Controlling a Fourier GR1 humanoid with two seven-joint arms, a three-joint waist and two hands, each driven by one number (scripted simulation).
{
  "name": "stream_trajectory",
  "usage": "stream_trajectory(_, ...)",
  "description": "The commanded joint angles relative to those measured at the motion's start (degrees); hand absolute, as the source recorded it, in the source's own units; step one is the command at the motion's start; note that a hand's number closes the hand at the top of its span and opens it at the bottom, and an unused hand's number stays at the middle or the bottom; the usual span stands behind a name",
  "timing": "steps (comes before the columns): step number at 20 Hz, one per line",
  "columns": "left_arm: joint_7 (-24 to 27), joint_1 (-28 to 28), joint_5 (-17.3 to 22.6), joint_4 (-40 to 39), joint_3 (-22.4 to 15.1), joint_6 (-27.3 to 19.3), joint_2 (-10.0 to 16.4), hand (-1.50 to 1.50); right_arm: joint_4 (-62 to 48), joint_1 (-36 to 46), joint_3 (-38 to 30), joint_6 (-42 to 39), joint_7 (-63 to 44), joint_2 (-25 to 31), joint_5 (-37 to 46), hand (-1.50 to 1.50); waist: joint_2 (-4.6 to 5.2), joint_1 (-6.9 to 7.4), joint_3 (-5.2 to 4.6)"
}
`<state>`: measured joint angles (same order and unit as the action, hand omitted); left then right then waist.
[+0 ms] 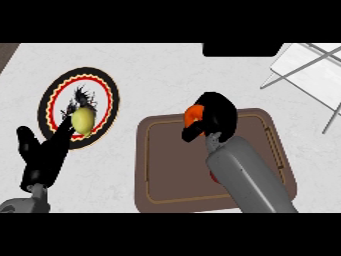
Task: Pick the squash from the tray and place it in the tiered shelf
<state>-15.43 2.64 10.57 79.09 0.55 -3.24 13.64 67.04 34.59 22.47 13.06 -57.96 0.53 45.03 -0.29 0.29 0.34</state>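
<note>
Brown tray (173, 170), orange squash (194, 113), black plate (108, 82) with red-and-yellow zigzag rim, yellow-green fruit (83, 120), white tiered shelf (317, 70), pale speckled counter (165, 75)

I had one view only, from my head, facing steeply down and close onto the counter (165, 65). My right forearm (253, 180) showed at the lower edge; the tray (173, 170) sat near centre, the tiered shelf (313, 70) cropped at upper right.

Open counter (165, 70) between tray (142, 165) and tiered shelf (320, 70) (thin legs (340, 105) splay outward).
</note>
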Motion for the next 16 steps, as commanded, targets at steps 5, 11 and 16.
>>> stream_trajectory(5,-2.71,-2.01,-0.31,2.41,-0.77,-0.08,-0.69,0.00,-0.66,11.04,-9.78,2.06,-5.03,4.42,3.87,1.50,0.13,0.07,-0.35)
stream_trajectory(11,-2.14,-0.89,-0.29,0.10,0.01,0.08,-0.94,0.00,5.76,17.88,-10.32,-0.92,-13.67,6.59,14.96,1.50,-0.07,-0.67,-0.41)
stream_trajectory(16,-2.67,-2.42,-0.37,0.59,0.11,0.17,-0.85,0.00,12.61,23.96,-14.01,-11.71,-20.28,8.50,18.48,1.50,-0.44,-1.23,-0.41)
